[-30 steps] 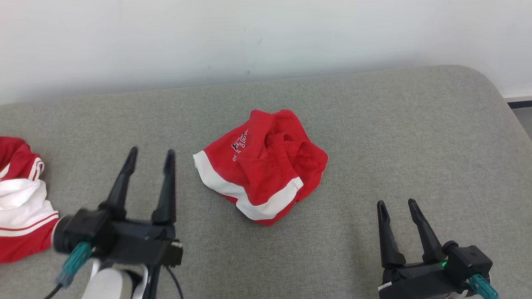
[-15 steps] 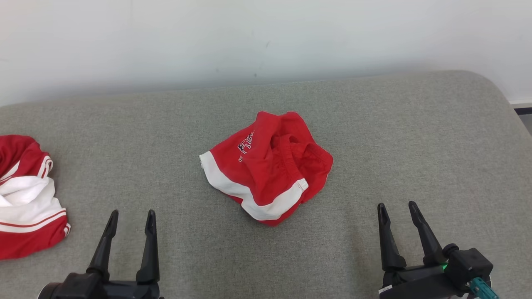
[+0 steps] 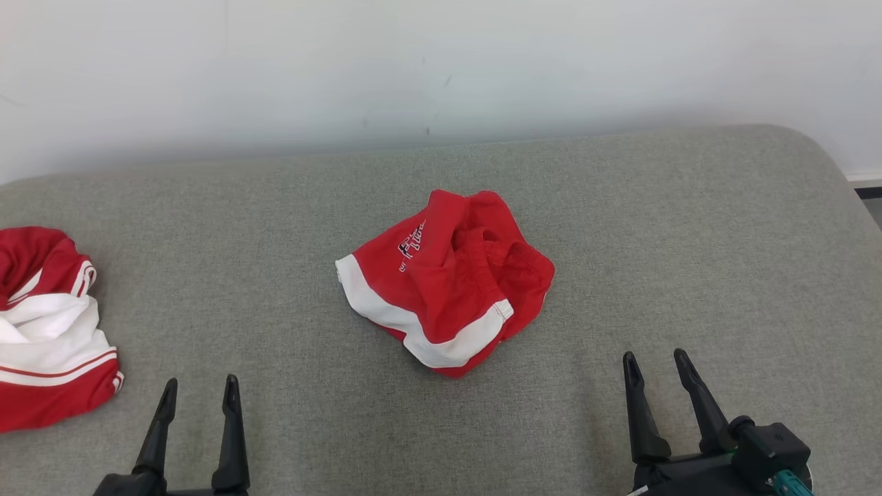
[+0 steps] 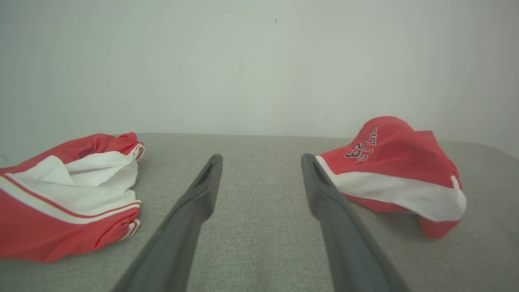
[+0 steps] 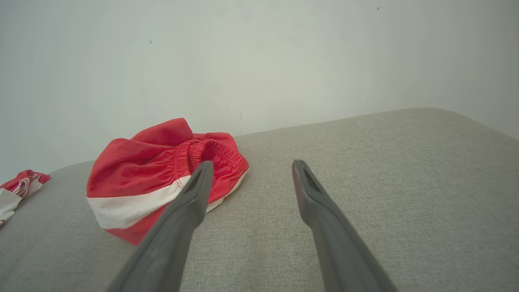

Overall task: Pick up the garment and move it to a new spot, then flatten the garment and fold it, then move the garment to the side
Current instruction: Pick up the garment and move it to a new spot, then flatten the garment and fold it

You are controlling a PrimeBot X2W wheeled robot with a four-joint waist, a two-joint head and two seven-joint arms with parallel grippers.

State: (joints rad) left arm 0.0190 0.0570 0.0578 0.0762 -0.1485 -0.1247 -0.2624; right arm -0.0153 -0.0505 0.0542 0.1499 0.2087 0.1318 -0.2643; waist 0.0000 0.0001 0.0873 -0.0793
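A crumpled red garment (image 3: 448, 282) with a white band and dark lettering lies in a heap in the middle of the grey cushion (image 3: 689, 241). In the head view, my left gripper (image 3: 198, 381) is open at the lower left, well short of the heap and to its left. My right gripper (image 3: 654, 355) is open at the lower right, apart from the heap. In the left wrist view the garment (image 4: 389, 170) sits just right of the open left gripper (image 4: 261, 158). In the right wrist view the garment (image 5: 154, 170) lies left of the open right gripper (image 5: 252, 164).
A second red and white garment (image 3: 48, 331) lies bunched at the cushion's left edge, also seen as a striped bundle (image 4: 69, 194) in the left wrist view. A white wall (image 3: 441, 62) backs the cushion. The cushion's rounded right corner (image 3: 820, 148) drops off to the floor.
My left gripper has drawn back toward the bottom of the head view, still open. The head camera has shifted slightly. The garment and the right gripper have stayed put.
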